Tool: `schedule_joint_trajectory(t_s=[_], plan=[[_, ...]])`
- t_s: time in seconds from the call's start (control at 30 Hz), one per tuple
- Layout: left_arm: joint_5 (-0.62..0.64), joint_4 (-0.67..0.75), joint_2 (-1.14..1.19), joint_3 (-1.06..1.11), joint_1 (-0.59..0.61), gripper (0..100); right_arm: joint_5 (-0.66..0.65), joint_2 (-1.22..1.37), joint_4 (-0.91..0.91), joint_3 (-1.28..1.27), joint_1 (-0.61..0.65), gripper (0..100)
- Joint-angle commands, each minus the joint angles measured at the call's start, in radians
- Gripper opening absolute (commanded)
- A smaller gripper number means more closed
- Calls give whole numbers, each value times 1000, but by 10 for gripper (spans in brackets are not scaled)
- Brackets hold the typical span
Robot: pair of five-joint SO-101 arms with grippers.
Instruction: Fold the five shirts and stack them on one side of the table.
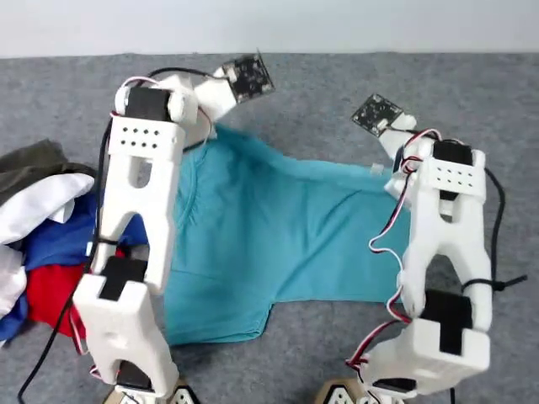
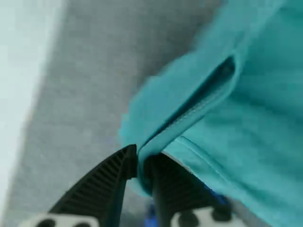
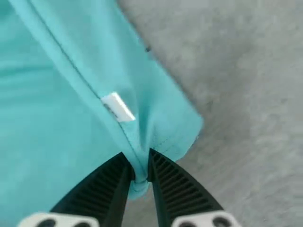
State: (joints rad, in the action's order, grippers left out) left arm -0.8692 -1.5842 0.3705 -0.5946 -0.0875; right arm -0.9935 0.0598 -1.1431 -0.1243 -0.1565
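Teal shirt (image 1: 278, 227) lies spread mid-counter, mostly flat, between the two arms. One sleeve points to the near edge, and the fabric bunches at the far left corner.

Left pincer (image 2: 140, 159) is clenched on a folded edge of the teal shirt, with the fabric pinched between the black jaws. Right pincer (image 3: 138, 159) is clenched on a hem corner of the same shirt, just beside a small white tag (image 3: 118, 108).

In the high view, the left arm (image 1: 139, 194) lies over the shirt's left part and hides it. The right arm (image 1: 446, 244) covers the shirt's right edge.

The other four shirts sit heaped and unfolded at the counter's left side:
- Dark shirt (image 1: 29, 160) is farthest back.
- White shirt (image 1: 38, 206) drapes over the blue shirt (image 1: 59, 240).
- Red shirt (image 1: 50, 290) is nearest.

The heap reaches up to the left arm, which blocks its right side. I cannot tell whether it touches the teal shirt.

Counter (image 1: 337, 84) is covered in grey felt-like fabric, bare along the far side. A black cable (image 1: 101, 168) runs down the left arm, and red and white wires (image 1: 392, 227) loop beside the right arm.
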Motion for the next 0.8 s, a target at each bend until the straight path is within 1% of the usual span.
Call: schedule_joint_trajectory(t_s=[0.0,0.1,0.27,0.4,0.57,0.77], plan=[[6,-173,-112,-12,-21,14,-8,-87,-154,11,-4,9],[28,-173,-210,120,2,14,-8,-97,-288,11,-4,9],[20,-173,-427,515,2,14,-8,-93,-446,6,-7,9],[-6,-172,-591,785,2,14,-8,-91,-518,5,-8,9],[-55,-169,-723,1003,3,15,-8,-90,-506,-77,-7,9],[-104,-169,-798,1198,2,15,-8,-90,-386,-164,-33,9]])
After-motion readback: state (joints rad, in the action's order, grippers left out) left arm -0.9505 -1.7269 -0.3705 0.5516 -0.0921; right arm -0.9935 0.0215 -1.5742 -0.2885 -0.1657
